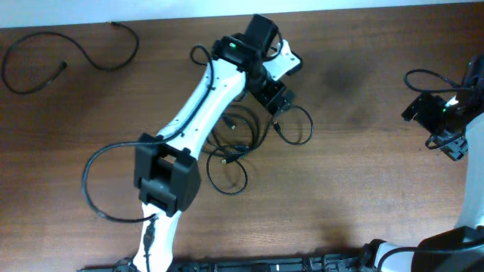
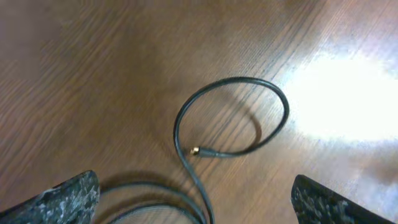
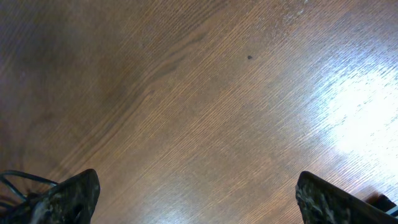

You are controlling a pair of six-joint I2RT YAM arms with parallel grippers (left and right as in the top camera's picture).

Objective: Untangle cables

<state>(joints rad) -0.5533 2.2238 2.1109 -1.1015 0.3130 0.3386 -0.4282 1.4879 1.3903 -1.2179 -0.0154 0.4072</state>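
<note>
A tangle of thin black cables [image 1: 236, 147] lies in overlapping loops at the table's middle, partly under my left arm. One loop reaches right to about [image 1: 299, 125]. My left gripper [image 1: 275, 98] hangs over the tangle's upper right edge. In the left wrist view it [image 2: 199, 211] is open, its fingertips [image 2: 71, 198] far apart. A cable loop [image 2: 239, 115] with a small gold plug tip [image 2: 195, 150] lies ahead of them, and more strands run between them on the wood. A separate cable [image 1: 72, 53] curves at the far left. My right gripper [image 3: 202, 208] is open over bare wood.
The right arm [image 1: 445, 117] sits at the table's right edge, well away from the tangle. A thicker black arm wire [image 1: 94, 177] loops out beside the left arm's base. Another arm wire [image 1: 427, 75] curls by the right arm. Thin dark strands [image 3: 18, 182] show at the right wrist view's lower left.
</note>
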